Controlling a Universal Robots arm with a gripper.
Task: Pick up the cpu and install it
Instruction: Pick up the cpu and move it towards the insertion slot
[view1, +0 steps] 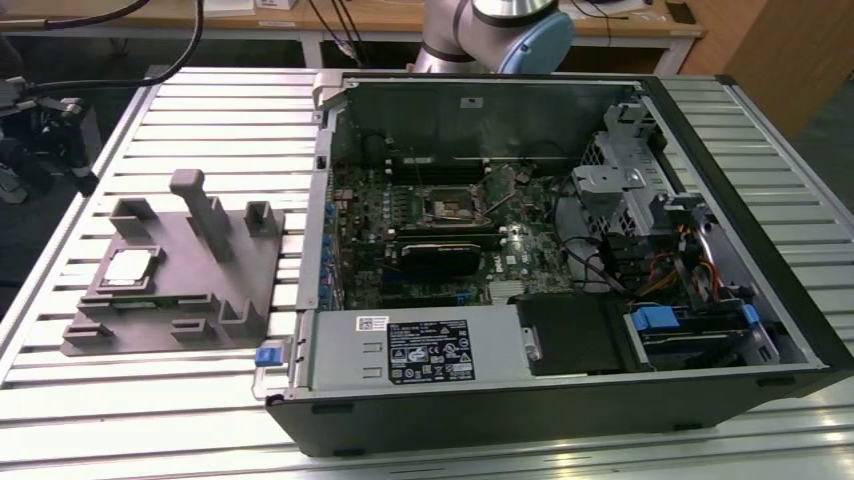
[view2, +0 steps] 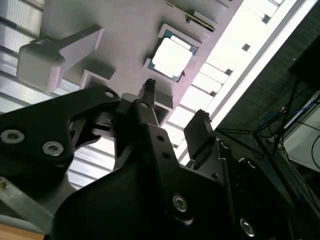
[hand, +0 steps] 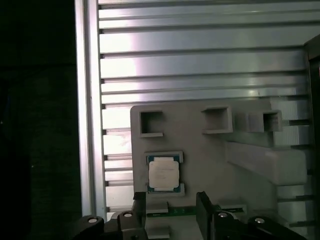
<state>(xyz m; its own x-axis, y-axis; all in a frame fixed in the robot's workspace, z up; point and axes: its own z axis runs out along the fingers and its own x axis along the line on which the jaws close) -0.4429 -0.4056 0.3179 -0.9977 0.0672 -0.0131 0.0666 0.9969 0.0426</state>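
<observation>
Tool (hand: 171, 204), base cut off, near cpu (hand: 163, 174).

- The arm (view1: 497, 28) is cut off by the exterior view's upper edge; just a grey-and-blue joint is seen.
- In the first wrist view the gripper (hand: 171, 199) is cut off by the picture's edge, so its body is lost.
- A green strip (hand: 172, 212) on the tray (hand: 200, 150) is partly covered by the fingers (hand: 204, 206).
- In the second wrist view much of the tray is hidden behind the gripper's black body.
- Print on the cpu (hand: 163, 174) is too small to be made out.
- Whether the socket (view1: 447, 208) inside the computer case (view1: 534, 420) is latched cannot be told.
</observation>
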